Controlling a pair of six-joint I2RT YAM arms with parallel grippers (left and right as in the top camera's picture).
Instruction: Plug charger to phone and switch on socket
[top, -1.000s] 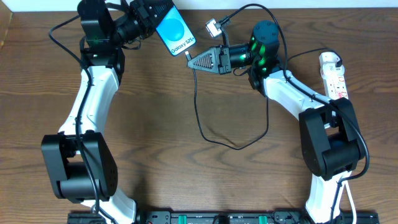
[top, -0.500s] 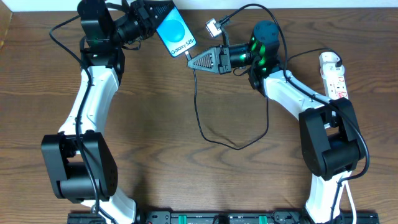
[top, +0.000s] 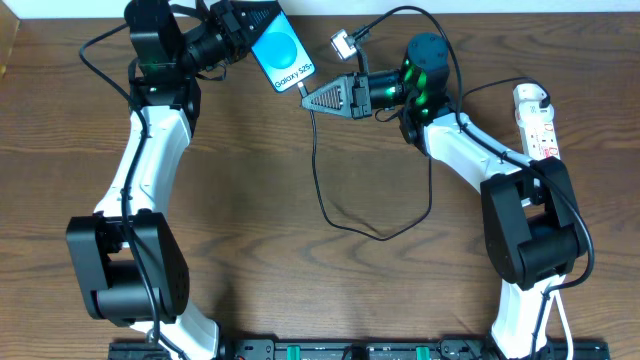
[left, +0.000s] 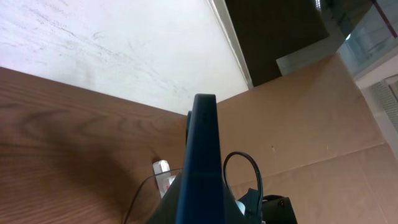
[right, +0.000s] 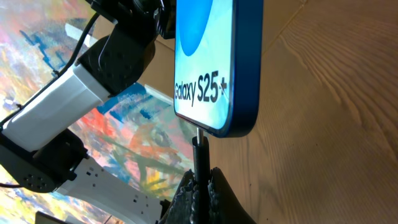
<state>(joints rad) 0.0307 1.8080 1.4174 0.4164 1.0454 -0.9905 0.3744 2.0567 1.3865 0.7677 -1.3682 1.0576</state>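
Soft, even light falls from above; the table (top: 300, 290) carries only faint shadows. Just ahead of the right gripper (right: 200, 183) the phone (right: 214, 62) screen glows bright and sharp (lettering crisp), the background beyond it soft. In the left wrist view the phone's edge is dark, blurred.

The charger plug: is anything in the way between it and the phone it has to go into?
Nothing visible does. In the right wrist view the charger plug tip, pinched in the right tool, points straight up and meets the bottom edge of the phone, with no object between them.
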